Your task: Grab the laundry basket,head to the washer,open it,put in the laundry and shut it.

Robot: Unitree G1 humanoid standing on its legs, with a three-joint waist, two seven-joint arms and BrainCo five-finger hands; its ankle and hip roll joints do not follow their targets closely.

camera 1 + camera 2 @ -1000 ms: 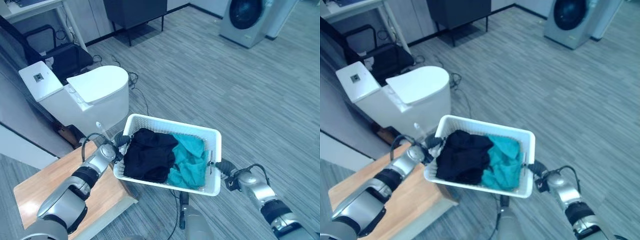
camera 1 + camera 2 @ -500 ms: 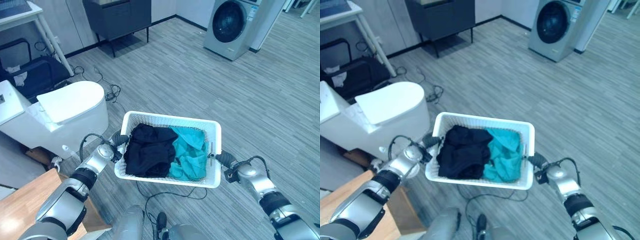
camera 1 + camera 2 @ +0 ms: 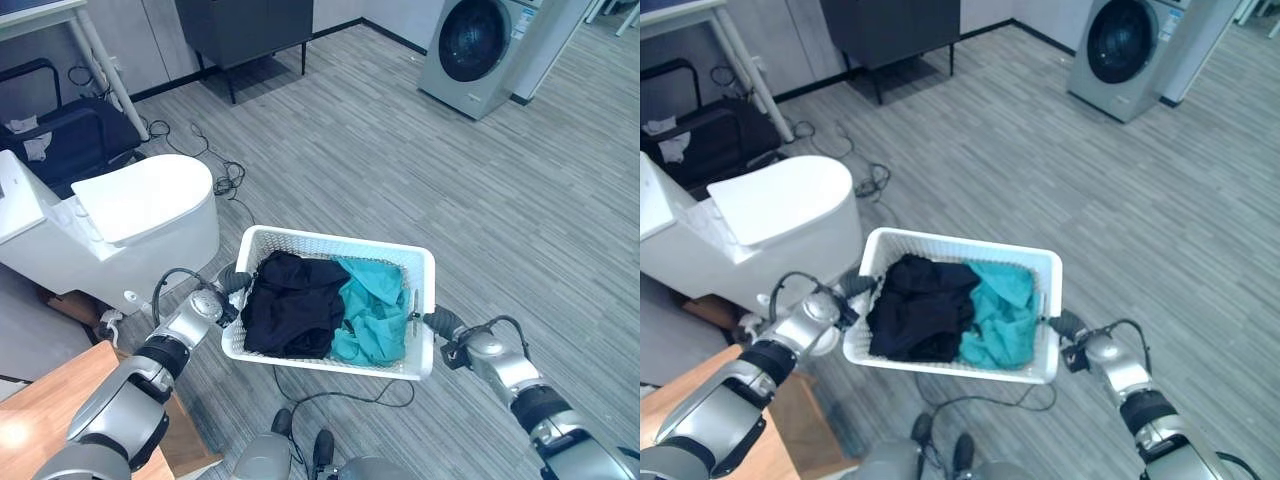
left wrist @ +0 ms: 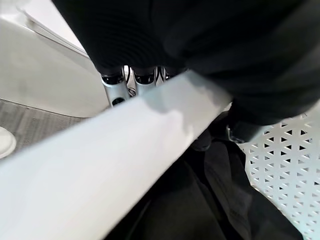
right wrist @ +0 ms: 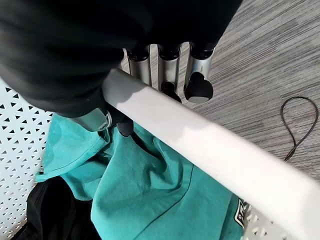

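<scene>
Grey plank floor (image 3: 400, 170) across the room. One washer (image 3: 480, 45) at the far right, round dark door closed, well apart from the robot. One white toilet (image 3: 130, 215) to the robot's left, lid down. One dark cabinet (image 3: 245, 25) on legs against the far wall. One corner of a wooden table (image 3: 40, 430) at lower left.

One white perforated laundry basket (image 3: 330, 245) held off the floor between the two hands. Two garments inside: one black garment (image 3: 290, 305) on the left half, one teal garment (image 3: 375, 310) on the right half, touching.

Left hand (image 3: 222, 290) at the basket's left rim: fingers curled over the rim outside, thumb inside. Right hand (image 3: 445, 325) at the right rim: fingers (image 5: 170, 62) hooked over the rim, thumb against the inner side by the teal garment.
</scene>
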